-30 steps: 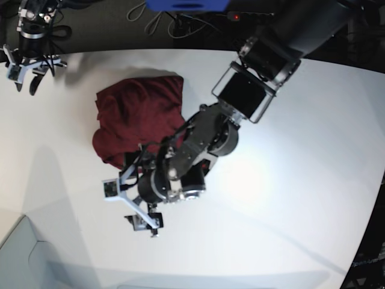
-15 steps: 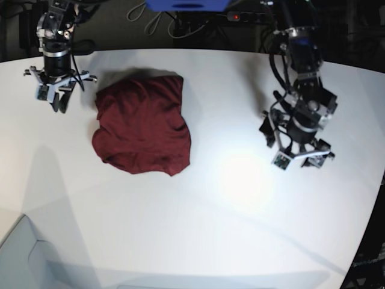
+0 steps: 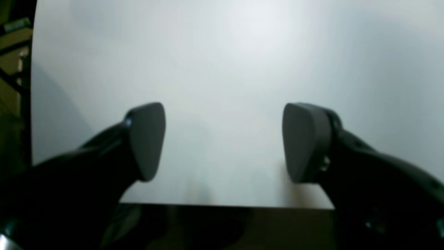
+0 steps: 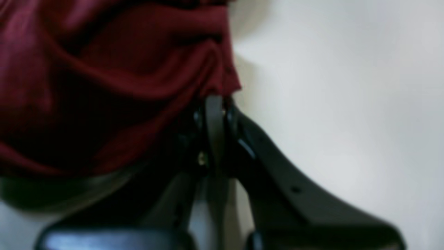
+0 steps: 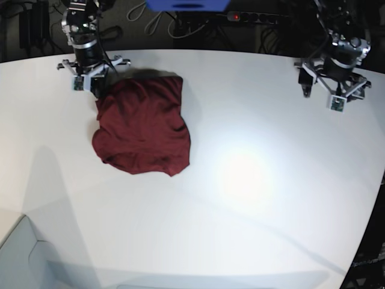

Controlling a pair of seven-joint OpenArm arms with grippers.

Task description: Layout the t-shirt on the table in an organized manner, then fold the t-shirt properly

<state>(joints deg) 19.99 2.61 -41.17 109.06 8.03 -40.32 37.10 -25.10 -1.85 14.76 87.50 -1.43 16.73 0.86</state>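
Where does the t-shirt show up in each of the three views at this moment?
Base: the t-shirt lies bunched at upper left of the table, the right gripper at its far corner.
Right wrist: fills the upper left, its edge beside the shut gripper.
Left wrist: not in it; only the open left gripper over bare table.
Shared landmark: the white table.

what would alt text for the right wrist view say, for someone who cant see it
The right gripper has its fingers shut beside the edge of the bunched maroon t-shirt, which fills the left of the frame. Bare white table fills the right.
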